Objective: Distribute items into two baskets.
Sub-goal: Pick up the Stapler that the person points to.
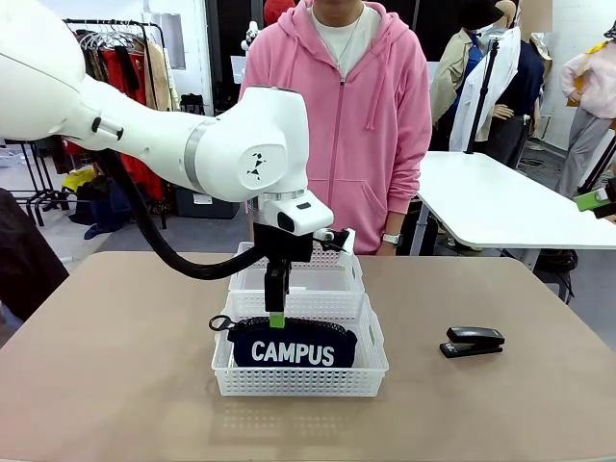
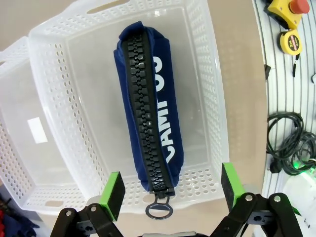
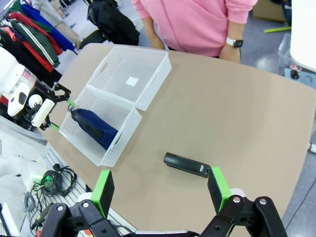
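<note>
The navy pouch lies in the larger basket, the nearer of the two. It rests on its edge with the black zip uppermost and the white "CAMPUS" lettering facing the robot's side. Its zip ring (a plain black loop) reaches over the basket wall at one end. The left gripper hangs just above the pouch, pointing straight down, its green pads spread wide and holding nothing. The smaller basket sits right behind the larger one, wall against wall, with nothing in it that I can see but a white label on its clear floor.

The black stapler lies on the bare worktop, well apart from both baskets on the robot's right. The right gripper is held high above the worktop, its fingers apart and nothing between them. A person in a pink hoodie stands at the far side.
</note>
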Available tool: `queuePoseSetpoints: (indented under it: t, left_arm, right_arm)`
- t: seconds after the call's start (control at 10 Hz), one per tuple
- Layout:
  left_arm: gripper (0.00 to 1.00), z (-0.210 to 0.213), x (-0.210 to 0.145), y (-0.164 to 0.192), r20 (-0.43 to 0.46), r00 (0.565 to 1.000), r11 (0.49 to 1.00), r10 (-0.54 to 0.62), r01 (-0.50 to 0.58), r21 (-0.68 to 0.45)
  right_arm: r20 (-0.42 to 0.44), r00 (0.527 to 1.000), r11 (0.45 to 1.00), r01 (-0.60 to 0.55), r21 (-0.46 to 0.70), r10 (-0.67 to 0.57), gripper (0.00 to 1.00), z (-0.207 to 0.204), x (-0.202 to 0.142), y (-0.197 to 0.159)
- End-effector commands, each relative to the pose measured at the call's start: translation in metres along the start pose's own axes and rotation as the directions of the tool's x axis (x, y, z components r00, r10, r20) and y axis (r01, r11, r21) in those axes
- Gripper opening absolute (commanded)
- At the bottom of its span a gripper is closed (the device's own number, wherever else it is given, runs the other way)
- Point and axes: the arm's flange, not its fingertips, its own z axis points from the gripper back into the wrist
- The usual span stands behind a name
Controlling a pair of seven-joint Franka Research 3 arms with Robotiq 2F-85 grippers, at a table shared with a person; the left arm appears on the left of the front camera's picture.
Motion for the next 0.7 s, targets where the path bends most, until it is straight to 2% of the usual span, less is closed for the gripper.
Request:
queuePoseSetpoints:
  t: [0.0,0.6]
  left_arm:
    - [1.0,0.0025,-0.0014,0.0007,-0.006,1.0,1.0,0.005,-0.005,0.006]
    - [1.0,0.0025,-0.0014,0.0007,-0.006,1.0,1.0,0.005,-0.005,0.006]
  right_arm:
    - [0.026,1.0,1.0,-0.009,0.022,0.009,1.0,-0.0002,0.0014,-0.0001]
    - [0.026,1.0,1.0,-0.009,0.022,0.009,1.0,-0.0002,0.0014,-0.0001]
